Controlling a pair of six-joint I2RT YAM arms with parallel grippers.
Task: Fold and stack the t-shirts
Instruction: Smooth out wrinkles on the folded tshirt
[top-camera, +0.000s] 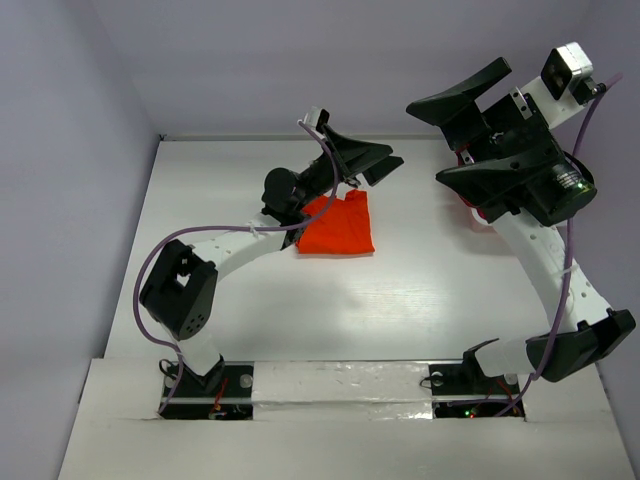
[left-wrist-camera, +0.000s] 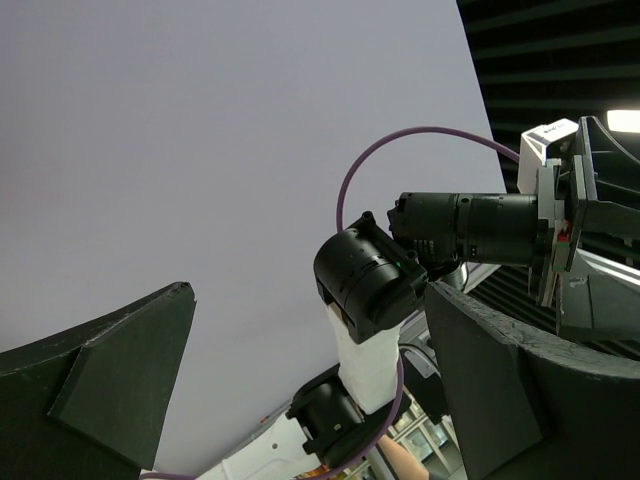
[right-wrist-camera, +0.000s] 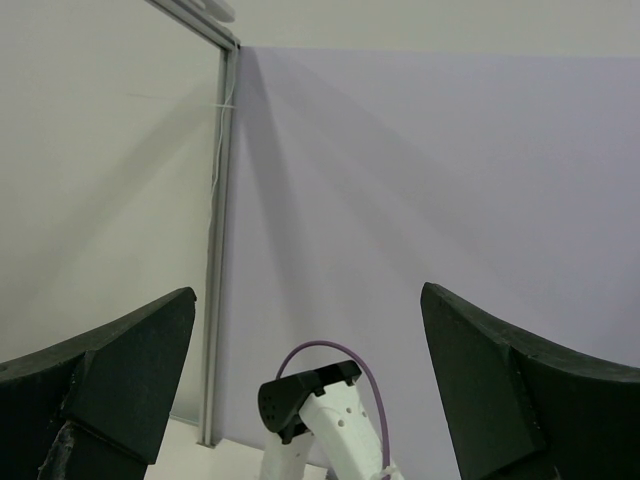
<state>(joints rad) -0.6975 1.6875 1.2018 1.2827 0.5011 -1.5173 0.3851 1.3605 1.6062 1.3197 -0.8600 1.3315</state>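
The bright orange-red t-shirt lies folded in a rough square on the table, left of centre. My left gripper is raised just beyond its far edge, open and empty, tilted up at the wall. My right gripper is raised high at the right, open and empty. A sliver of red cloth shows under the right arm; the rest is hidden. The left wrist view shows open fingers with the right arm between them. The right wrist view shows open fingers and only wall and the left arm.
The white table is enclosed by lilac walls at the left, back and right. The arm bases sit on a taped strip at the near edge. A purple cable loops off the left arm.
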